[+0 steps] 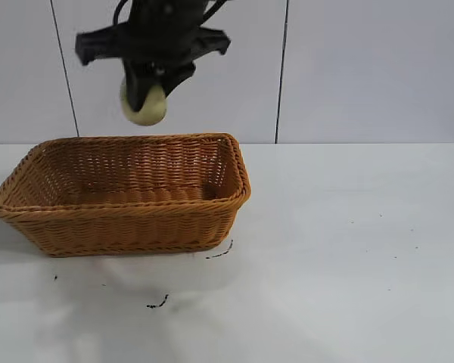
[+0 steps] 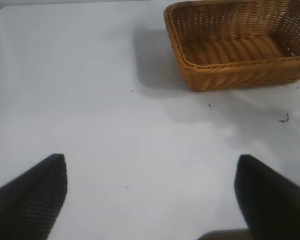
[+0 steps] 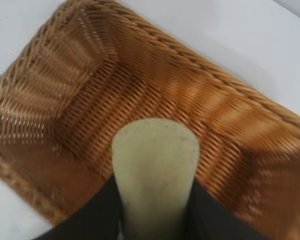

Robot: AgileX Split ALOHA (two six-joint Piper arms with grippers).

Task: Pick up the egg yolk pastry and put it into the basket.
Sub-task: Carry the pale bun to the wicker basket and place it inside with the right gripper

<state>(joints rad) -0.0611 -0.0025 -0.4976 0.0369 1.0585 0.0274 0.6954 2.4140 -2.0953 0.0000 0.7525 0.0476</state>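
The egg yolk pastry [image 1: 144,106], a pale yellowish bun, hangs in the air above the middle of the basket [image 1: 121,215]. My right gripper [image 1: 147,89] is shut on it from above. In the right wrist view the pastry [image 3: 155,165] sits squeezed between the two black fingers of the right gripper [image 3: 154,189], with the basket's woven floor [image 3: 85,115] straight below. The orange-brown wicker basket has nothing in it. My left gripper [image 2: 150,185] is open over bare table, and the basket [image 2: 230,75] lies well away from it.
The basket stands on a white table [image 1: 348,242] with a white panelled wall behind. Small dark scuffs [image 1: 157,304] mark the table just in front of the basket, and another [image 1: 221,252] sits by its front right corner.
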